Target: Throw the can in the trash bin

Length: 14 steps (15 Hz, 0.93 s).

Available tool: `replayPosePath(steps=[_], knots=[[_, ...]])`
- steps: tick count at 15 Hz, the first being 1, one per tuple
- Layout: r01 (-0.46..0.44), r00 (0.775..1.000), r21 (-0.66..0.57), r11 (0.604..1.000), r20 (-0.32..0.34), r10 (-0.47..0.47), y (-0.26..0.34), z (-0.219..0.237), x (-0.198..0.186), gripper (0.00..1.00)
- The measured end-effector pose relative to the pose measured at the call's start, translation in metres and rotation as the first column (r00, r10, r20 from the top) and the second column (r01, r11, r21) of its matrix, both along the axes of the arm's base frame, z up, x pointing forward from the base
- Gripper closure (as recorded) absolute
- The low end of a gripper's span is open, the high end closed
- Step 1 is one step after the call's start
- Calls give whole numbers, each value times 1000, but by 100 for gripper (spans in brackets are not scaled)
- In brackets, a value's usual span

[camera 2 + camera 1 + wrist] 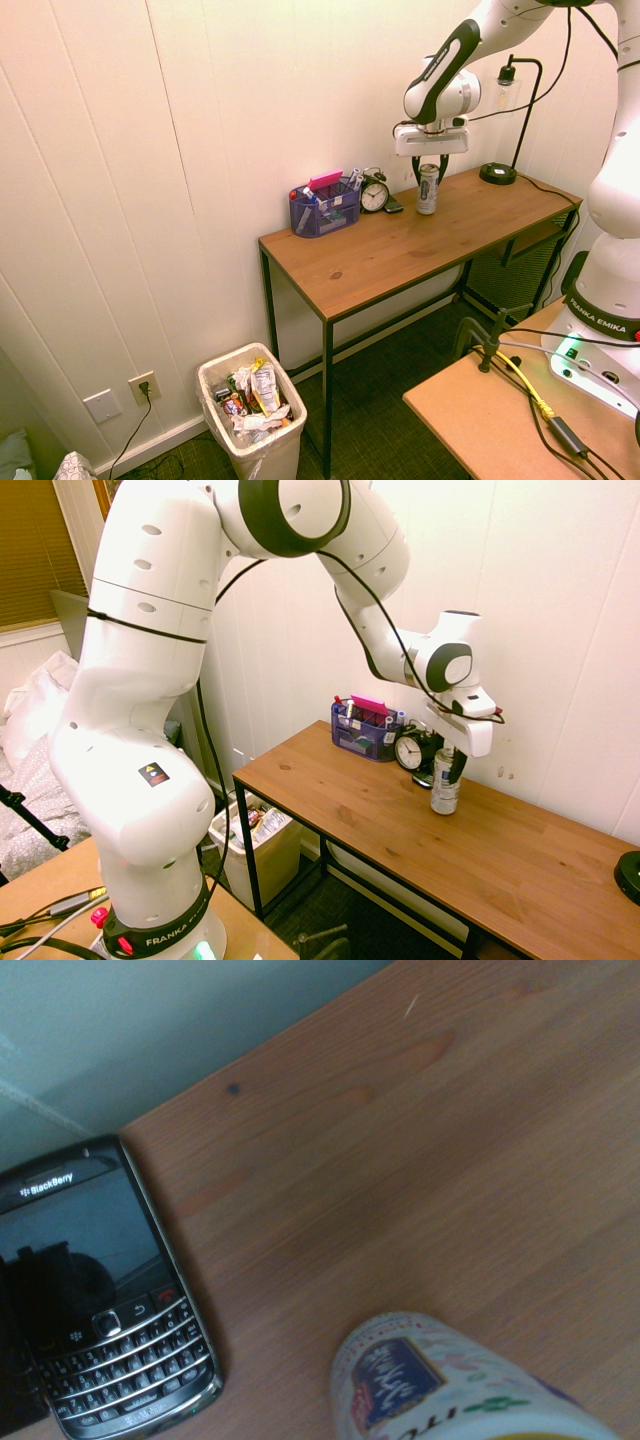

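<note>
We see a pale panelled wall [220, 100] behind a brown wooden tabletop [350, 270] on a dark metal frame. The can [428, 201], silver with dark print, stands upright on the tabletop, near the wall. Our end effector [429, 182] points down over it, its two fingers drawn in to the can's width and closed on its upper part, one on each side. Beside the can we have a BlackBerry phone [120, 1300], then a round black alarm clock [374, 196] and a blue-purple organiser [325, 214] holding pens and a pink item. A black lamp [498, 174] stands on the can's other side. The cream-white trash bin [272, 461], with rubbish inside, is on the floor by the organiser's end of the tabletop.
</note>
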<state>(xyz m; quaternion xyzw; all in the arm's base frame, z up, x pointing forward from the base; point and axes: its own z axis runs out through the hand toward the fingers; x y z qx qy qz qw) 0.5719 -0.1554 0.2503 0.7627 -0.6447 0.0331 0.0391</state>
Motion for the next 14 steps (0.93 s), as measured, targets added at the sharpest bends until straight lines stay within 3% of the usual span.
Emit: replayPosePath(steps=[7, 11, 14], knots=[[-32, 999, 37, 999, 35, 31, 13, 21, -4, 100], [-189, 981, 113, 975, 58, 183, 82, 55, -60, 100], [-348, 937, 145, 926, 92, 338, 174, 92, -98, 100]])
